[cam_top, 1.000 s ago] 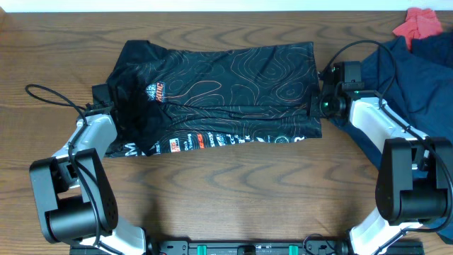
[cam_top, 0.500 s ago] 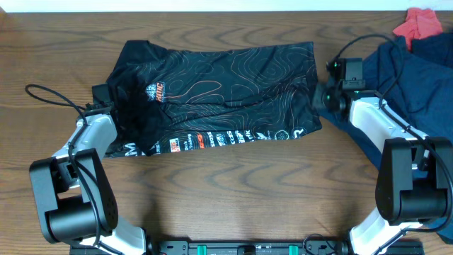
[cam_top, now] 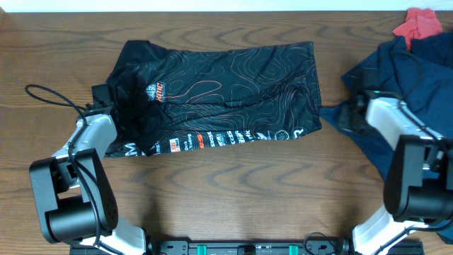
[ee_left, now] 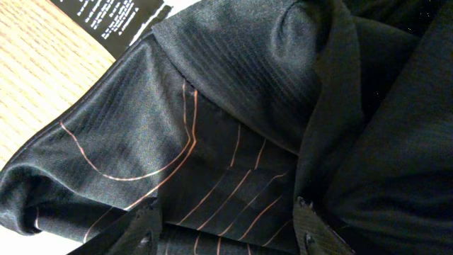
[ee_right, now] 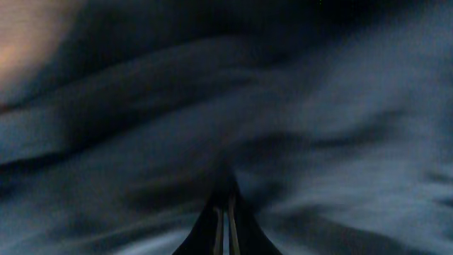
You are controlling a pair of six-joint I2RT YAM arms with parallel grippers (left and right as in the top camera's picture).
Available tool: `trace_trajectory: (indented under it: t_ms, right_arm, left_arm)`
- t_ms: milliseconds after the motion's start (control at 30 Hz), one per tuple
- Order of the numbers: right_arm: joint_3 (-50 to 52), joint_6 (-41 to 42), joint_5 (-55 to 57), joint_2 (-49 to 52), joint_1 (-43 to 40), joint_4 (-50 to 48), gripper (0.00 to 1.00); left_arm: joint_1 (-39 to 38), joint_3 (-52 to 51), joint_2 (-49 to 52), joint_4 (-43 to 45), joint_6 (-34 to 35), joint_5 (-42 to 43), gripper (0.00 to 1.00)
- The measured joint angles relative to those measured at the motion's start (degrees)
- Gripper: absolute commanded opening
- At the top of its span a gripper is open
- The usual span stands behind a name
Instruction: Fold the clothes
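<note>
The black jersey [cam_top: 219,92], with orange-and-white contour lines and a chest logo, lies folded across the middle of the wooden table. My left gripper [cam_top: 107,105] is at the jersey's left edge. In the left wrist view its two fingers [ee_left: 228,228] stand wide apart, open, with jersey fabric [ee_left: 212,120] lying between them. My right gripper [cam_top: 348,120] is off the jersey's right edge, over the navy garment. In the blurred right wrist view its fingers [ee_right: 225,216] are pressed together and shut, with only blue cloth ahead.
A plain navy blue garment [cam_top: 417,64] is heaped at the right side of the table, under my right arm. A small red cloth [cam_top: 417,23] lies at the back right corner. A black cable [cam_top: 49,95] loops by my left arm. Bare wood [cam_top: 233,184] fills the front.
My right gripper has pulled away from the jersey's right edge, moving right and towards the front onto the navy garment. The jersey's right front part has shifted a little, and the left arm has stayed still.
</note>
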State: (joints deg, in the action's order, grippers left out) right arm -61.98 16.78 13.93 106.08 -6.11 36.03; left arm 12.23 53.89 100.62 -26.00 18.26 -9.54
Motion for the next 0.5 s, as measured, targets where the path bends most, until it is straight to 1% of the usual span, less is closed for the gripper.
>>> trace_trajectory:
  t_ms: [67, 200, 300, 333, 400, 500]
  right_arm:
    - [0.0, 0.0, 0.9, 0.5, -3.8, 0.6, 0.09]
    - [-0.3, 0.0, 1.2, 0.7, -12.1, 0.9, 0.11]
    - [-0.4, 0.2, 1.0, 0.7, -18.7, 2.0, 0.17]
    - [-0.5, 0.2, 1.1, 0.7, -20.7, 2.7, 0.18]
    - [-0.6, 0.5, 1.2, 0.7, -23.7, 4.2, 0.19]
    - [-0.9, 1.6, 0.6, 0.7, -27.1, 5.7, 0.24]
  left_arm:
    - [0.0, 0.0, 0.0, 0.0, 0.0, 0.0, 0.62]
    - [0.0, 0.0, 0.0, 0.0, 0.0, 0.0, 0.62]
    - [0.0, 0.0, 0.0, -0.1, 0.0, 0.0, 0.63]
    - [0.0, 0.0, 0.0, -0.1, 0.0, 0.0, 0.62]
    - [0.0, 0.0, 0.0, -0.1, 0.0, 0.0, 0.63]
    - [0.0, 0.0, 0.0, -0.1, 0.0, 0.0, 0.63]
